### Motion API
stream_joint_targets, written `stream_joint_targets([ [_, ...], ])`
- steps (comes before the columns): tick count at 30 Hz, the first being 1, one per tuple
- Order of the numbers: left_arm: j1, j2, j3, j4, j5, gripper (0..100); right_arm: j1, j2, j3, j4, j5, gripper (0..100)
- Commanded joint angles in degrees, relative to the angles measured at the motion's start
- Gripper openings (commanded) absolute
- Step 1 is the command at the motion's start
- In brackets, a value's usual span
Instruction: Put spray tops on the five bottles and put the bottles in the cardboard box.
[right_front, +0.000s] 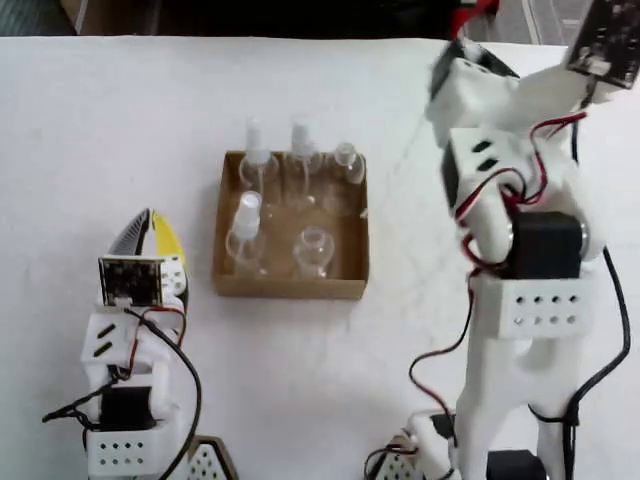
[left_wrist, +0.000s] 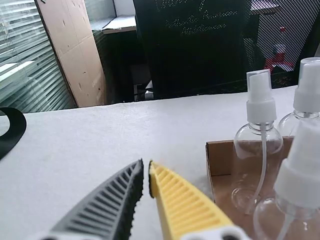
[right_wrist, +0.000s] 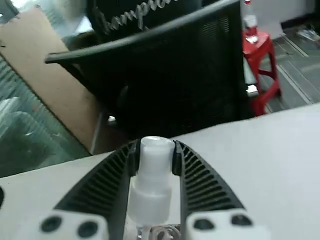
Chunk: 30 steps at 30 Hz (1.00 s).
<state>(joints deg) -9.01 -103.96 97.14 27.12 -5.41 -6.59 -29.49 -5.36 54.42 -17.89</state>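
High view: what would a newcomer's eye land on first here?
The cardboard box in the middle of the table holds five clear bottles: three wear white spray tops, while the back-right bottle and the front-right bottle have open necks. The right gripper is shut on a white spray top, held up off the table. The left gripper lies shut on the table, left of the box.

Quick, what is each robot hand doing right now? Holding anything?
Left hand: closed, holding nothing.
Right hand: closed on a spray top.
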Motion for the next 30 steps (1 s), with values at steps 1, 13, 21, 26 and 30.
stream_joint_targets([
  [1, 0.3, -0.6, -0.2, -1.0, -0.5, 2, -5.8, -2.1, -2.0, -4.4, 0.0, 1.6],
  [13, 0.4, -0.6, -0.2, -1.2, -0.5, 2, -10.6, -8.0, 11.0, -7.0, 0.1, 1.6],
  [21, 0.3, -0.6, -0.2, -1.1, -0.5, 2, -10.9, -9.2, 28.9, -37.3, 15.5, 1.6],
  [26, 0.3, -0.6, -0.2, -1.2, -0.5, 2, -11.0, -8.7, 42.2, -62.1, 24.8, 1.6],
  [30, 0.6, -0.6, -0.2, -1.2, -0.5, 2, -10.8, -8.7, 43.9, -69.8, 22.7, 1.6],
])
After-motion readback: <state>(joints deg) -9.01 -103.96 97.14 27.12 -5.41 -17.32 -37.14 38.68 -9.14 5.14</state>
